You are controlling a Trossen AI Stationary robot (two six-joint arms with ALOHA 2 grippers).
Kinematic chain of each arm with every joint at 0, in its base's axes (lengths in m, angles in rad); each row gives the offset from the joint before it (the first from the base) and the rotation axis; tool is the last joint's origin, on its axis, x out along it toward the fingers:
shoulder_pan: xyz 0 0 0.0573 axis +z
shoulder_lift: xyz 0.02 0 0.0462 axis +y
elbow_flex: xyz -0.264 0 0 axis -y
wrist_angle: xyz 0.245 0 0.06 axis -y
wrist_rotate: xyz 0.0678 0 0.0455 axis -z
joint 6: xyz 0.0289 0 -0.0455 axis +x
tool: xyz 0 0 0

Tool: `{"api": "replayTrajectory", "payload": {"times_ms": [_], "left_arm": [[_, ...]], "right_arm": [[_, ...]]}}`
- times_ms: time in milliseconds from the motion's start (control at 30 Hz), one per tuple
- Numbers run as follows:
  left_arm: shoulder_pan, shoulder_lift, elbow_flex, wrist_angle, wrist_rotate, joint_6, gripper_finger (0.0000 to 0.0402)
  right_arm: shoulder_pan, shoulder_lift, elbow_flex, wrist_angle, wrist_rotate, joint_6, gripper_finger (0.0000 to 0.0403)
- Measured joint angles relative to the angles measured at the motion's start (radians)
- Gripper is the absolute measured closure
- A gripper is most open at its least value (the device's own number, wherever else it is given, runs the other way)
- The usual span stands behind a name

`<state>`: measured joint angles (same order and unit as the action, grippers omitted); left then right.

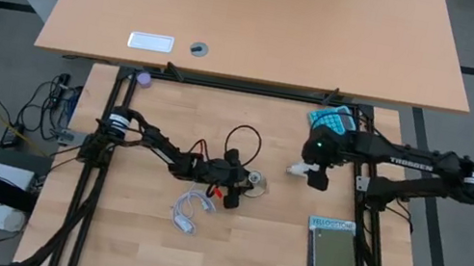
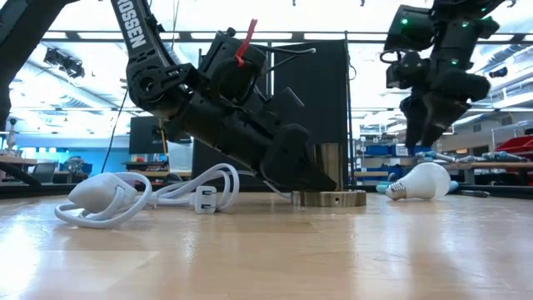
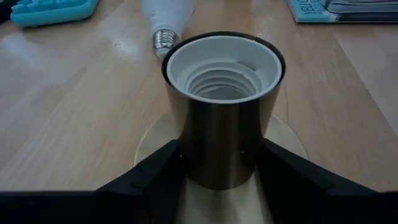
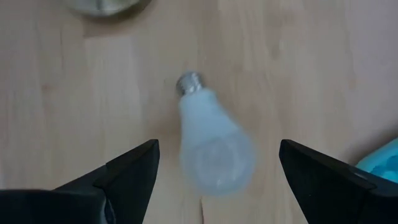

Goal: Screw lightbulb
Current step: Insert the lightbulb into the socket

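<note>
The lightbulb (image 4: 208, 140) is small, white and pear-shaped, with a silvery-grey threaded screw base at its narrow end. It lies on its side on the pale wooden worktop (image 1: 244, 261), touched by nothing, with the round glass end (image 2: 433, 181) toward the teal calculator (image 1: 331, 120) and the screw base (image 3: 164, 40) pointing at the upright brass socket (image 3: 222, 112) nearby.

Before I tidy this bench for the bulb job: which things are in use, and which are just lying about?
In use:
- lightbulb, lying on table
- socket, held by left gripper
- right gripper, open above bulb

Lying about:
- teal calculator
- book
- coiled white cable
</note>
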<state>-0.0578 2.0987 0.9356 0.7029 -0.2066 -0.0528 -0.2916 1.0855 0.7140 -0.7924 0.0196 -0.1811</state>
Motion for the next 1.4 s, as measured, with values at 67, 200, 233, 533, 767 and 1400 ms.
{"api": "replayTrajectory", "payload": {"times_ms": [67,200,233,533,767,1400], "left_arm": [[0.0,0.0,0.0,0.0,0.0,-0.002,0.0184],[0.0,0.001,0.0,0.006,0.002,-0.003,0.0184],[0.0,0.001,0.0,0.006,0.002,-0.003,0.0184],[0.0,0.001,-0.001,0.005,0.004,-0.019,0.0184],[0.0,0.001,-0.001,0.005,0.009,-0.03,0.0184],[0.0,0.002,-0.001,0.005,0.01,-0.03,0.0184]], "right_arm": [[0.0,0.006,-0.01,-0.021,-0.016,-0.007,0.0071],[0.004,0.036,-0.009,0.004,0.026,-0.039,0.0071],[0.003,0.047,-0.011,0.007,0.032,-0.052,0.0071],[0.002,0.188,-0.011,0.052,0.055,-0.175,0.0055],[0.006,0.271,-0.011,0.088,0.059,-0.198,0.0053],[0.009,0.365,-0.012,0.133,0.018,-0.207,0.012]]}}
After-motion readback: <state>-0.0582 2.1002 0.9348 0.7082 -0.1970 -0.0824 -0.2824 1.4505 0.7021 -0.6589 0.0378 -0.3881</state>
